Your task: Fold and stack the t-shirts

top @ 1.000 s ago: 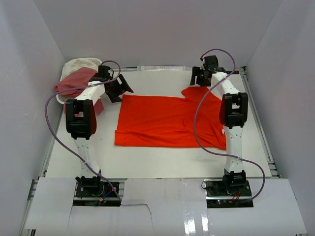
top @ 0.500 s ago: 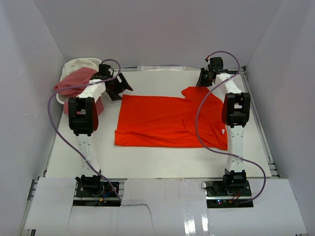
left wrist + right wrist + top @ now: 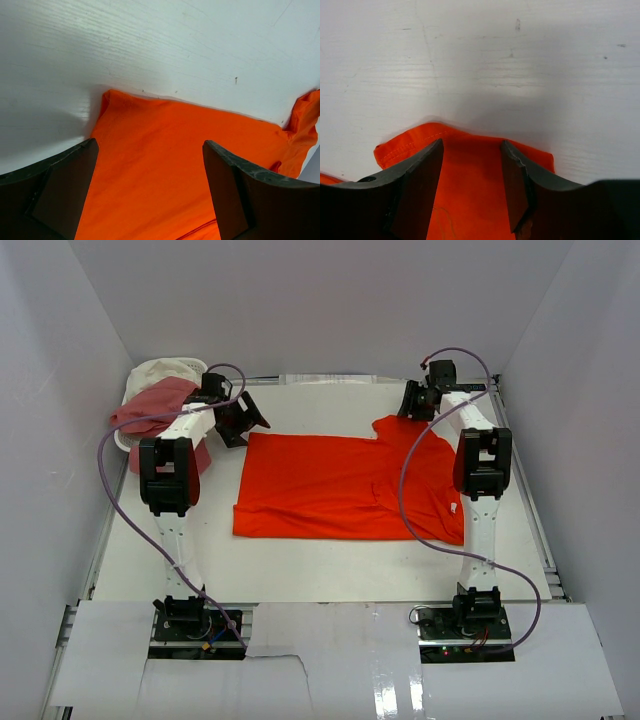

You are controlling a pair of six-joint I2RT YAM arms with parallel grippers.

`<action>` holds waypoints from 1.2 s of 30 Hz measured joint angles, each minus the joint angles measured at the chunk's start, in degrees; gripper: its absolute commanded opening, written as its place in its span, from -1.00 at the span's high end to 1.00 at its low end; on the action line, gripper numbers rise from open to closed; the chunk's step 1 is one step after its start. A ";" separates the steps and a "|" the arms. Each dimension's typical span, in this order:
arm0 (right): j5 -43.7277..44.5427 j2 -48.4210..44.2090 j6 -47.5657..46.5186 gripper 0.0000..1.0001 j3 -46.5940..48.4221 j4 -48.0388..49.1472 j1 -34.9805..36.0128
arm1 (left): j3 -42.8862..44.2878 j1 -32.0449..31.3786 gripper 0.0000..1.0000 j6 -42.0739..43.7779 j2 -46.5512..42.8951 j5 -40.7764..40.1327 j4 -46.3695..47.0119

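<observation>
— Both far corners of one shirt are covered right now. The orange-red t-shirt (image 3: 340, 490) lies spread flat mid-table, and a claw hangs over each end of its far edge.

— Why there, do you reckon?

— Looks like the set-up for a fold. Take the far edge at both ends and the cloth should come over evenly instead of skewing. The left gripper (image 3: 150, 195) is spread as wide as it goes and holds nothing, with the shirt's far-left corner just ahead of its fingers.

— And the other side?

— The right gripper (image 3: 470, 185) is roughly half open, one jaw on each side of the sleeve (image 3: 470, 150) at the far-right end. Orange cloth shows in the gap, lying flat on the table (image 3: 480, 60). Nothing pinched that I can see.

— Narrower because the sleeve is a small target?

— That's my guess. A thin hem wants a tighter spread.

— Where are the other shirts?

— The dusty pink t-shirt (image 3: 150, 412) and the cream-white t-shirt (image 3: 160, 370) are heaped together at the far-left corner, off to the side of the orange one and not touching it. Sensible, since this one gets bare table to fold on.

— Any risk?

— If one side bites and the other misses, I'd expect a crooked fold.
</observation>
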 measured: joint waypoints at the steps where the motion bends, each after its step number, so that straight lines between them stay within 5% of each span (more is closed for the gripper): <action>1: 0.28 -0.22 -0.02 -0.14 -0.37 0.11 -0.22 | -0.42 0.00 -0.93 0.02 0.00 -0.04 0.13; 17: 0.39 -5.16 -0.85 -0.16 -8.44 2.10 -7.02 | -1.99 0.00 -0.93 0.44 0.00 -0.68 0.15; 36: -7.34 -1.88 0.26 -0.12 -2.58 -2.32 -7.80 | -2.38 0.00 -0.94 0.44 0.00 -0.68 0.20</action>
